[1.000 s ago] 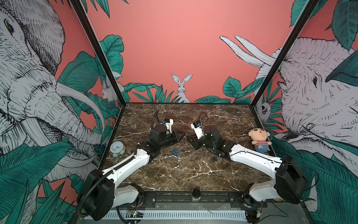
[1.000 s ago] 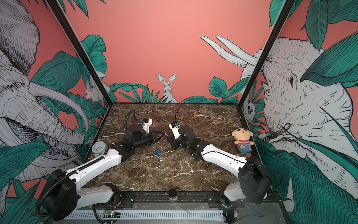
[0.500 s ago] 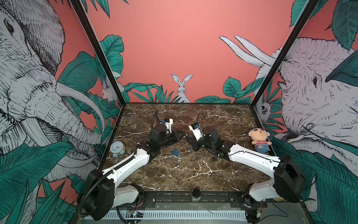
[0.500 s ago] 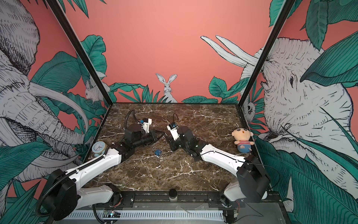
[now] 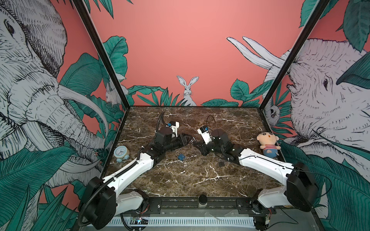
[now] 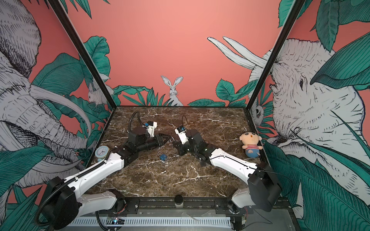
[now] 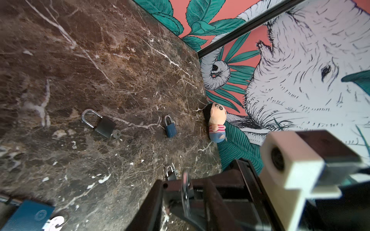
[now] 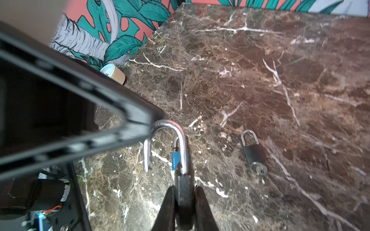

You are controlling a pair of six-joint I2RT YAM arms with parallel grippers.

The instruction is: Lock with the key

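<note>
Held padlock [image 8: 183, 192] partly hides blue padlock [image 8: 175, 159] (doll [image 5: 268, 144], clock [image 5: 121, 153] farther off).

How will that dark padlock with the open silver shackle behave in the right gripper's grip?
The dark padlock, clamped in the right gripper, looks solid metal: probably rigid and heavy for its size. Its open silver shackle looks polished, so likely slippery, and may swivel if pushed.
</note>
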